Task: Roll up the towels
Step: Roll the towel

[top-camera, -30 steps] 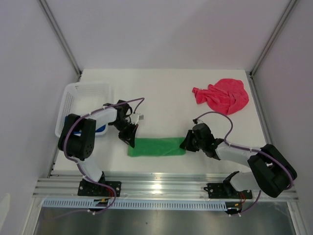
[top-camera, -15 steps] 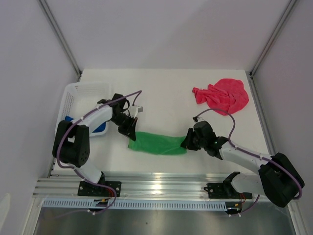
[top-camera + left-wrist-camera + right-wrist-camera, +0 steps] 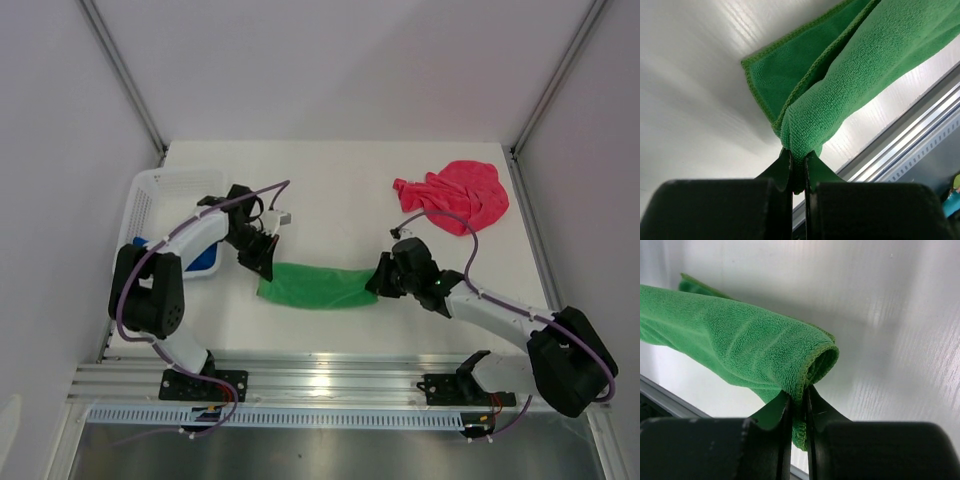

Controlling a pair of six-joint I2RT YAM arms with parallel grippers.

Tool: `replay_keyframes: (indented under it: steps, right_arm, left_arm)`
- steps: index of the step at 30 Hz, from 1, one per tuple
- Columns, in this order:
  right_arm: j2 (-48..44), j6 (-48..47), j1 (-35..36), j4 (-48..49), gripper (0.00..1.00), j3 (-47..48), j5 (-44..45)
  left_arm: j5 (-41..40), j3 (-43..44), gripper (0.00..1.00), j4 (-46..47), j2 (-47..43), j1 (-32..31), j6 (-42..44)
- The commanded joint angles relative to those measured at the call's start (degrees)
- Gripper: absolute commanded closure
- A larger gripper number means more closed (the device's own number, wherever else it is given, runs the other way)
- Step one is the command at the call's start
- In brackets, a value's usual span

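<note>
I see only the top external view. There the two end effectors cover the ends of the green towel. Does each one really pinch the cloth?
Observer: Yes for the left. In its wrist view, the left end effector is shut on a bunched corner of the green towel.
Operator: And the right one?
Observer: The right end effector is also shut, with the stitched edge of the towel between its fingers.
Operator: Is the towel already rolled at that end?
Observer: Only partly. The right wrist view shows the edge curled over into one open loop, not a tight roll.
</note>
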Motion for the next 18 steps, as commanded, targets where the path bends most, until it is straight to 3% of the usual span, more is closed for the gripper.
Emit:
replay_keyframes:
  steps: [1,3,4,7,18]
  right_arm:
    - [2.97,0.11,0.21,0.78,1.00,0.53,-0.20]
    - [5.34,0.65,0.47,2.55,1.00,-0.70,-1.26]
    - [6.05,1.17,0.39,2.81,1.00,-0.97,-1.26]
    - [6.76,1.61,0.38,2.46,1.00,-1.59,0.23]
    - [0.53,1.53,-3.48,-10.63,1.00,-2.38,3.75]
  left_arm:
    - [-0.75,0.58,0.97,-2.64,3.60,0.90,2.71]
    - [-0.66,-0.73,0.87,-2.20,5.62,0.99,2.01]
    - [-0.57,-0.91,0.73,-2.03,6.24,1.07,1.74]
    - [-0.65,-1.44,0.61,-1.41,6.86,1.51,0.60]
    - [4.00,-2.32,0.52,-0.54,5.81,1.25,-4.58]
